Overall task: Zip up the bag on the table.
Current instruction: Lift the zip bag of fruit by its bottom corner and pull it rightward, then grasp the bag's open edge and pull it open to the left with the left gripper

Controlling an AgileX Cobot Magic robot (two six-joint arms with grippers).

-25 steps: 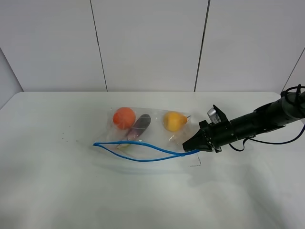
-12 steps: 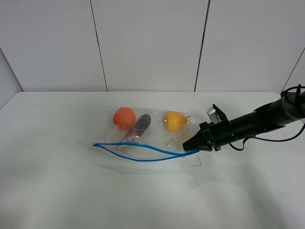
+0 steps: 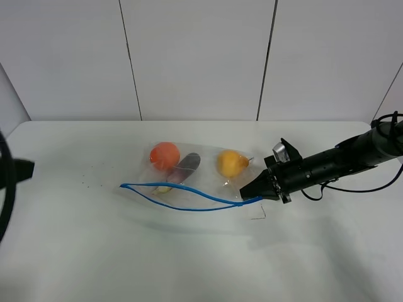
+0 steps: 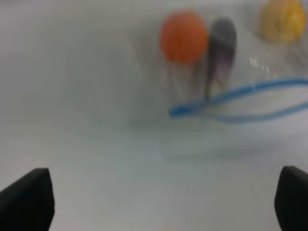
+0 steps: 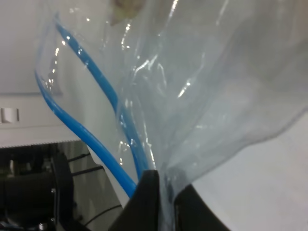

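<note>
The clear bag [image 3: 204,179] lies on the white table [image 3: 94,251], holding an orange fruit [image 3: 164,155], a purple one [image 3: 184,167] and a yellow one [image 3: 230,162]. Its blue zipper strip [image 3: 189,209] gapes apart along the near edge. My right gripper [image 3: 247,190] is shut on the bag's right end; the right wrist view shows its fingers [image 5: 147,197] pinching the plastic beside the zipper strip [image 5: 96,77]. My left gripper [image 4: 161,197] is open, its fingertips [image 4: 29,197] wide apart, short of the bag's left end [image 4: 178,110].
A dark part of the left arm [image 3: 14,171] shows at the left edge of the high view. A small thin wire-like mark [image 3: 259,214] lies just in front of the bag's right end. White wall panels stand behind the table.
The left arm has come into view at the left edge. The bag's left end has shifted slightly left. The right gripper stays clamped on the right end.
</note>
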